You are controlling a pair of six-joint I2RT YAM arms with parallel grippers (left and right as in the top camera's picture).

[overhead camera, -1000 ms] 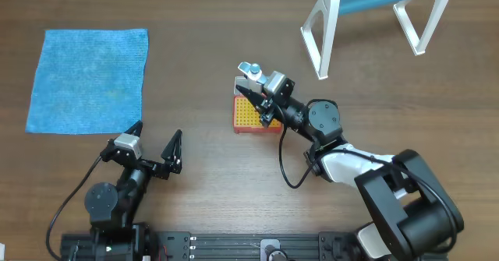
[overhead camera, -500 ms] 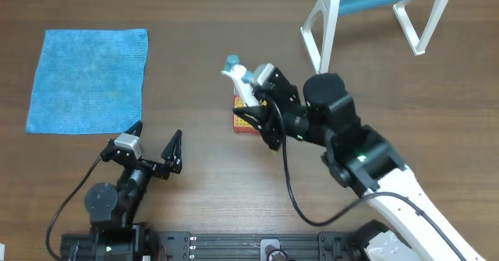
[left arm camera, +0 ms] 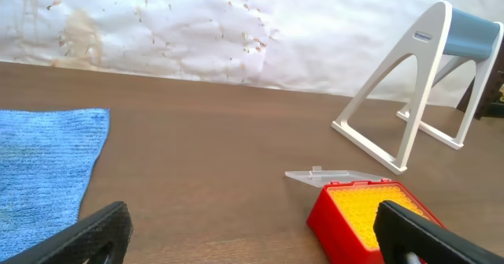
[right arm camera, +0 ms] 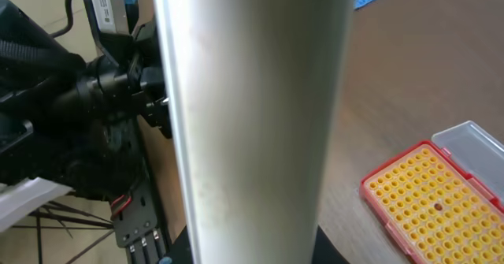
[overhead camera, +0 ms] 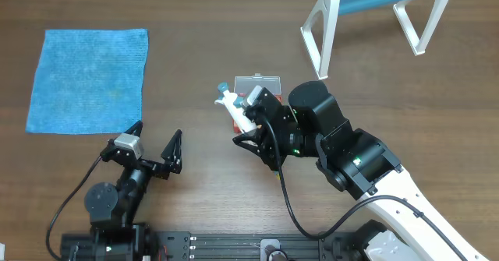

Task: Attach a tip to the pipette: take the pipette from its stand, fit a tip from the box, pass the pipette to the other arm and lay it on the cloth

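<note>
My right gripper point(overhead camera: 249, 122) is shut on the white pipette point(overhead camera: 235, 111), held lifted and tilted just left of the tip box, its blue-capped top point(overhead camera: 224, 87) pointing away from the arm bases. Seen from the right wrist, the pipette's white body point(right arm camera: 252, 114) stands close up, with the red tip box point(right arm camera: 429, 209) and its yellow rack below. Whether a tip sits on the pipette's hidden lower end I cannot tell. The tip box point(left arm camera: 370, 213) lies with its clear lid point(left arm camera: 339, 176) open. My left gripper point(overhead camera: 156, 148) rests open near its base, empty. The blue cloth point(overhead camera: 90, 80) lies at the far left.
The white pipette stand point(overhead camera: 374, 12) with a blue top bar stands at the far right, also seen as the stand point(left arm camera: 425, 83) from the left wrist. The right wrist view takes in the left arm point(right arm camera: 102, 83). Bare wooden table lies between the cloth and the box.
My right gripper has lifted the pipette off the tip box and carried it left and toward the arm bases, tilting it. The left arm has kept still.
</note>
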